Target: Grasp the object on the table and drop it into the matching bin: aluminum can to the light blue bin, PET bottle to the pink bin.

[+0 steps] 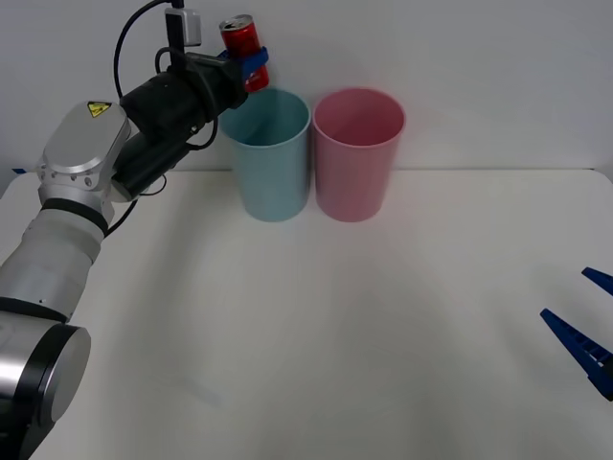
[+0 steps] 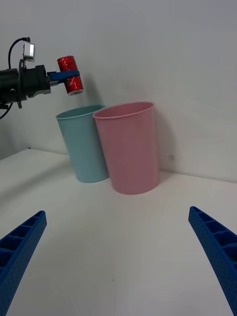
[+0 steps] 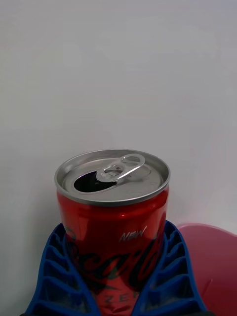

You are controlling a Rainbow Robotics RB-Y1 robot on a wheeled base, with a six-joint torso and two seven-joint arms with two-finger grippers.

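Front view: left hand (image 1: 251,65) grasping the red can (image 1: 239,40) above the light blue bin's (image 1: 274,172) left rim, so releasing risks a miss.

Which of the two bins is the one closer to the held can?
The light blue bin: the can, in the left pincer, hangs above its opening; the pink bin stands farther.

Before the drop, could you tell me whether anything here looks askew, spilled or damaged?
Nothing stands out. The left gripper holds the opened aluminum can slightly tilted above the light blue bin. The pink bin stands upright beside it, and no spill shows on the table.
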